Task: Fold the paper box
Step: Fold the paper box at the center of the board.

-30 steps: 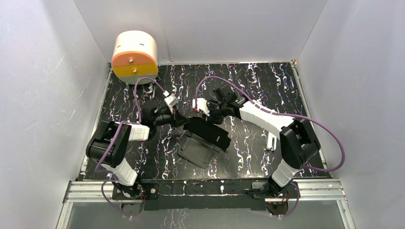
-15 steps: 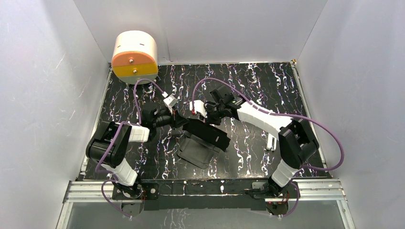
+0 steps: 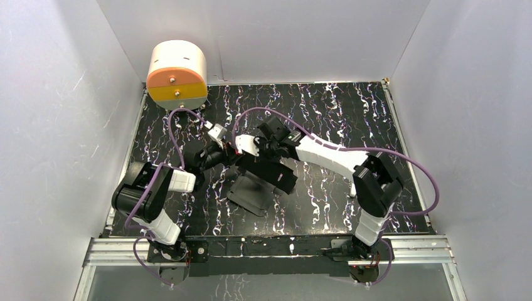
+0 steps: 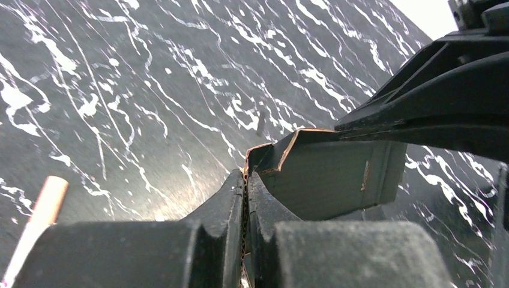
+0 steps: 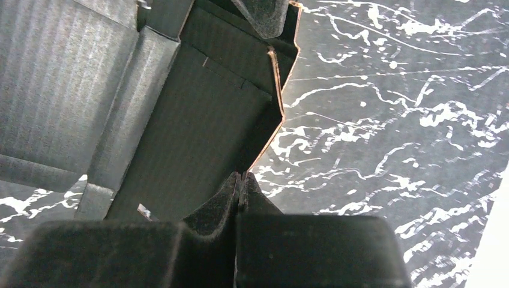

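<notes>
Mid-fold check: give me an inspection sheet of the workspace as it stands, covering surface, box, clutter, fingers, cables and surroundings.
Surface: black marbled table with white veins.
Job's things: paper box, partly folded with flaps open, held between the two arms near the table's middle.
Clutter: white and orange cylinder at the far left corner, apart from the box.
Grippers: left gripper, fingers shut on a box edge; right gripper, fingers shut on another box edge.
Cables: purple cables loop off each wrist; none seen lying on the box.
Surroundings: white walls on three sides; metal rail along the near edge.
</notes>
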`<move>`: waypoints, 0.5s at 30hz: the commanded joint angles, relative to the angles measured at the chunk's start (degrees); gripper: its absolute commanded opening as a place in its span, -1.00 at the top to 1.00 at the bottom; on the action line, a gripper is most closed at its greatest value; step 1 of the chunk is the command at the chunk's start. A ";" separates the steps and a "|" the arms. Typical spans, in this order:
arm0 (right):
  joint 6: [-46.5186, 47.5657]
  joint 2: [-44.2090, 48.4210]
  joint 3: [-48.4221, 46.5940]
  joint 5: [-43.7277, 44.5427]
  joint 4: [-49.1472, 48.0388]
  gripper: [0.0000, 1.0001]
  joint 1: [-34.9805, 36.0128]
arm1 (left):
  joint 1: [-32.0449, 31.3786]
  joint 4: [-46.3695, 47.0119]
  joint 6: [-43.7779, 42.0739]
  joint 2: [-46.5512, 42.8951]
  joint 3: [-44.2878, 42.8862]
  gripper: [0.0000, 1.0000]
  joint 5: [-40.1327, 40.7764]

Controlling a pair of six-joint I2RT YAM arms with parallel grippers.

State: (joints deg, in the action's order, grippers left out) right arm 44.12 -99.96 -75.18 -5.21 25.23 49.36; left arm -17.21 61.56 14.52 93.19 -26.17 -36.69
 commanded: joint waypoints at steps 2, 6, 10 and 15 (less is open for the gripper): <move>0.43 -3.65 -7.88 3.58 3.64 0.88 0.72 | -2.36 14.56 -0.22 -2.18 -0.57 1.00 8.27; 0.03 -4.19 -8.40 4.07 3.54 0.82 0.68 | -2.69 16.32 0.06 -2.16 0.59 1.00 10.18; -1.31 -2.78 -6.82 3.99 2.22 0.67 0.31 | -2.81 16.92 -1.01 -2.05 1.99 1.00 9.99; -3.30 1.83 -2.21 2.44 -1.28 0.24 -0.91 | -2.77 17.19 -2.73 -2.08 3.42 1.00 9.03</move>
State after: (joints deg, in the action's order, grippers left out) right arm 43.07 -102.69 -79.70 -0.14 26.22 49.04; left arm -19.53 71.99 14.50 93.19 -23.29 -27.44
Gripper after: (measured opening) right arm 0.331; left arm 0.017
